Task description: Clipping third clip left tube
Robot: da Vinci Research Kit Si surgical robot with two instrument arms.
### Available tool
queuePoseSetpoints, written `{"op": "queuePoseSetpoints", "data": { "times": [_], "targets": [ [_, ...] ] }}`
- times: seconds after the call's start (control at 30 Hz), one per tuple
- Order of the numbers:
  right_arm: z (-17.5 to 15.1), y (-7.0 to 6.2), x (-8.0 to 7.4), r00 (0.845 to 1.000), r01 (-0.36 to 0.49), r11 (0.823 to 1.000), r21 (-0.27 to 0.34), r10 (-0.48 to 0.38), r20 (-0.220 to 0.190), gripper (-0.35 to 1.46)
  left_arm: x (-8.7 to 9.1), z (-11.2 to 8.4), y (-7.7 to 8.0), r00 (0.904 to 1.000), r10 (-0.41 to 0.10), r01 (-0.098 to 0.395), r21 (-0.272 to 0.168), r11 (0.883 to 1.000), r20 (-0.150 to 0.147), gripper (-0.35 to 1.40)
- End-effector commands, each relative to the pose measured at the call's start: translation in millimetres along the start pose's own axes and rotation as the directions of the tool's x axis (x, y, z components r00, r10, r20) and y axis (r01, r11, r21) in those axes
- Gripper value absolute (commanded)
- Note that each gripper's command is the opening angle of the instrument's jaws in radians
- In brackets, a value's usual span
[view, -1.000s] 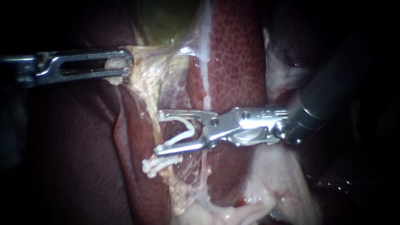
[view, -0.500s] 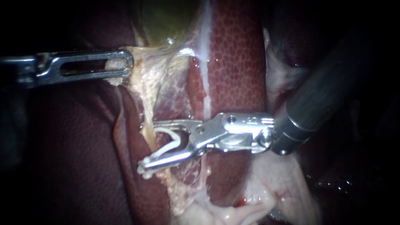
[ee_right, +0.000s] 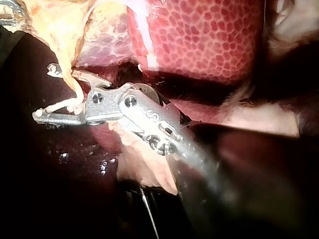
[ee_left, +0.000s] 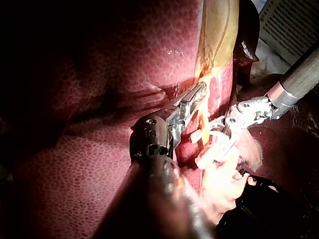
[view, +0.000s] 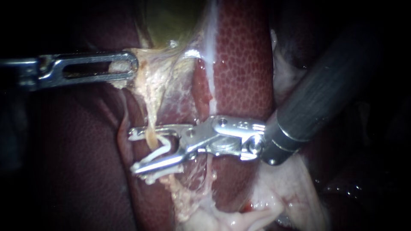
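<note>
While my left instrument (view: 125,67) clamps tissue (view: 147,75), my right instrument (view: 133,150) holds a clip (view: 165,148) in its jaws astride the left tube (view: 150,128), tips clear.

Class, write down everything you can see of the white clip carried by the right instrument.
The clip is white and plastic-looking, a V of two thin curved legs, not yet closed. It is held at the tip of the right instrument, one leg along each metal side, with its mouth facing away from the shaft. The pale yellowish tube passes between its legs and appears to touch the upper one.
</note>
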Motion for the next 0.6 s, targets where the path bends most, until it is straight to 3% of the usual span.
{"op": "queuePoseSetpoints", "data": {
  "times": [0.03,0.6],
  "targets": [
    [-0.1,0.1,0.0,1.000,-0.005,1.000,0.000,0.005,-0.003,0.60,0.0,0.0,0.0,1.0000,0.000,0.000,0.000,1.000,0.000,-0.21],
    [-1.3,0.9,-0.6,1.000,-0.023,1.000,0.000,0.023,-0.004,0.44,0.0,0.0,-0.1,1.0000,0.000,0.000,-0.001,1.000,0.000,-0.21]
  ]
}}
